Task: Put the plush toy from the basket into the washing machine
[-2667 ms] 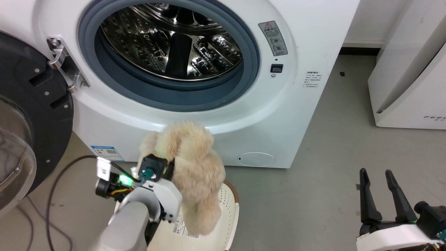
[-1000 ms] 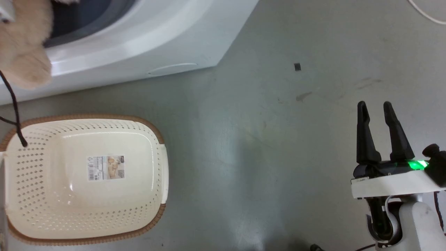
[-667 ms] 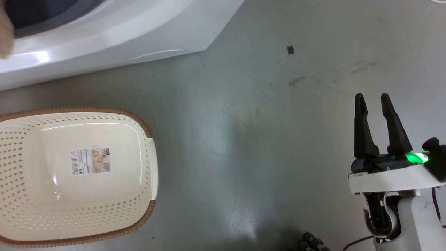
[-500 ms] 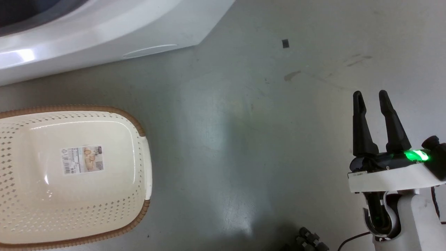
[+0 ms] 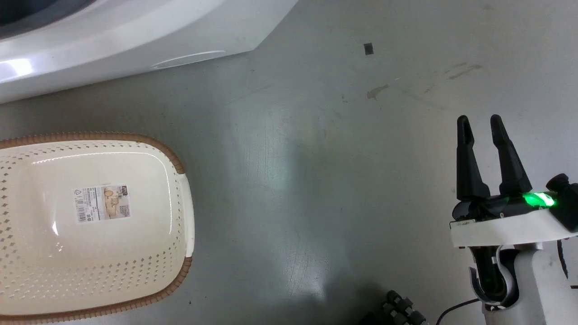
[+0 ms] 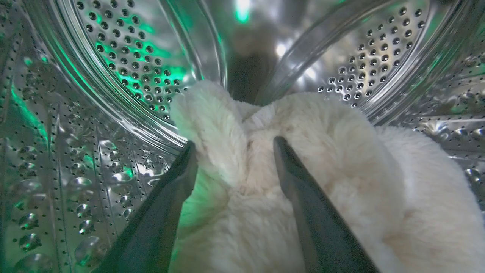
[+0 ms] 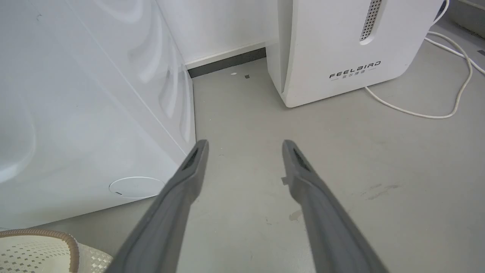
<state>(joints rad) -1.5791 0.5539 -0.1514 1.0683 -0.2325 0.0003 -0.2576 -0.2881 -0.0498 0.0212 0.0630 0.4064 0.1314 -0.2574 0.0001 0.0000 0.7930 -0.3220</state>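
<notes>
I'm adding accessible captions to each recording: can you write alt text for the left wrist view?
The fluffy pale plush toy lies inside the washing machine drum, with its fur between the two spread dark fingers of the left gripper. Green light tints the shiny perforated steel wall around it.

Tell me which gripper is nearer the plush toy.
Left. The left gripper is inside the drum, its jaws open around the toy. The right gripper hangs open over the floor outside the washer, well away from it.
</notes>
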